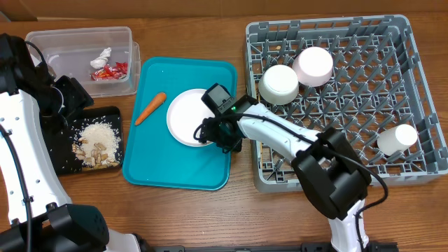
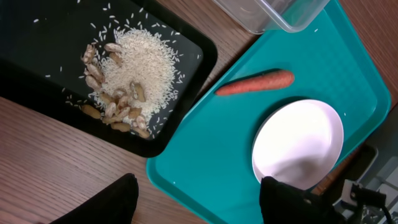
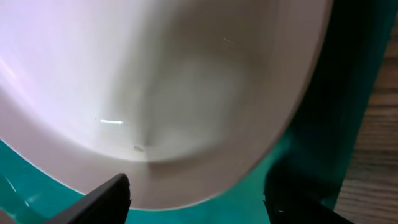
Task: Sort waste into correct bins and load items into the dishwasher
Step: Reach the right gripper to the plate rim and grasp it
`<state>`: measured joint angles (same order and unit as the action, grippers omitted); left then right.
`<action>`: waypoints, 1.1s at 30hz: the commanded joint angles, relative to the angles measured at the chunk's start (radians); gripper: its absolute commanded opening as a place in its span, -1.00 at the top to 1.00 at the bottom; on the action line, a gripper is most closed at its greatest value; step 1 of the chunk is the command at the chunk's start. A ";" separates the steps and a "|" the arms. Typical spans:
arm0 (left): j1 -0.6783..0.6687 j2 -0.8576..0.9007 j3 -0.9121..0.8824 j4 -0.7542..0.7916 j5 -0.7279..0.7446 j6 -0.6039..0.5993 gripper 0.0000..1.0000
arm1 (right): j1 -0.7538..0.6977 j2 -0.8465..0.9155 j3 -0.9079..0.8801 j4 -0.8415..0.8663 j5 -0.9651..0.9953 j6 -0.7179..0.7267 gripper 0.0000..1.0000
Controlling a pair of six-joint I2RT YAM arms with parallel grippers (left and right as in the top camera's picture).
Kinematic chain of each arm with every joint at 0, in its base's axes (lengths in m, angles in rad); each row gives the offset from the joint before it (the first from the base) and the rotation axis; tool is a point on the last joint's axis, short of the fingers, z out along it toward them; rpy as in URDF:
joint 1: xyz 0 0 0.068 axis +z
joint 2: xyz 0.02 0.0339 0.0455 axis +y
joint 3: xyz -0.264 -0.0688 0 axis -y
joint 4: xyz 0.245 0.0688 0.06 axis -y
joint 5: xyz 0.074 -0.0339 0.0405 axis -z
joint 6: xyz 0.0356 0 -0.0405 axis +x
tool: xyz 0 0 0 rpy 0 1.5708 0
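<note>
A white plate (image 1: 183,115) lies on the teal tray (image 1: 175,164) beside an orange carrot (image 1: 150,108). My right gripper (image 1: 214,133) is open at the plate's right edge, and in the right wrist view its fingers (image 3: 199,205) straddle the plate rim (image 3: 174,81). My left gripper (image 1: 70,98) is open and empty above the table's left side, and its fingers (image 2: 199,202) show over wood and tray edge. The black tray (image 1: 66,159) holds rice (image 1: 98,131) and nut bits (image 1: 94,150). The clear tub (image 1: 77,33) holds a tissue (image 1: 103,56) and a red wrapper (image 1: 112,70). I see no chopsticks.
The grey dish rack (image 1: 420,70) at the right holds two white bowls (image 1: 280,82) (image 1: 313,65) and a white cup (image 1: 395,138). The left wrist view shows the carrot (image 2: 255,83), plate (image 2: 298,143), rice (image 2: 140,59) and tub corner (image 2: 280,12).
</note>
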<state>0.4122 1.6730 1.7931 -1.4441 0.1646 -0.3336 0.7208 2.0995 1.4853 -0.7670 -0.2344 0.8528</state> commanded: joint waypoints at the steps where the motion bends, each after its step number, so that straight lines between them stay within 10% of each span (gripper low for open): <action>1: -0.007 -0.015 0.015 0.001 0.012 0.021 -0.29 | 0.002 0.007 0.013 0.012 0.042 0.047 -0.25; 12: -0.007 -0.015 0.015 0.000 0.012 0.024 -0.29 | -0.002 0.006 0.013 -0.061 0.199 0.041 0.69; 33: -0.007 -0.015 0.015 0.002 0.009 0.024 -0.30 | -0.010 -0.190 0.073 -0.210 0.386 -0.227 0.92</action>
<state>0.4122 1.6730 1.7931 -1.4437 0.1650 -0.3302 0.7147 2.0251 1.5013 -0.9558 0.0532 0.7345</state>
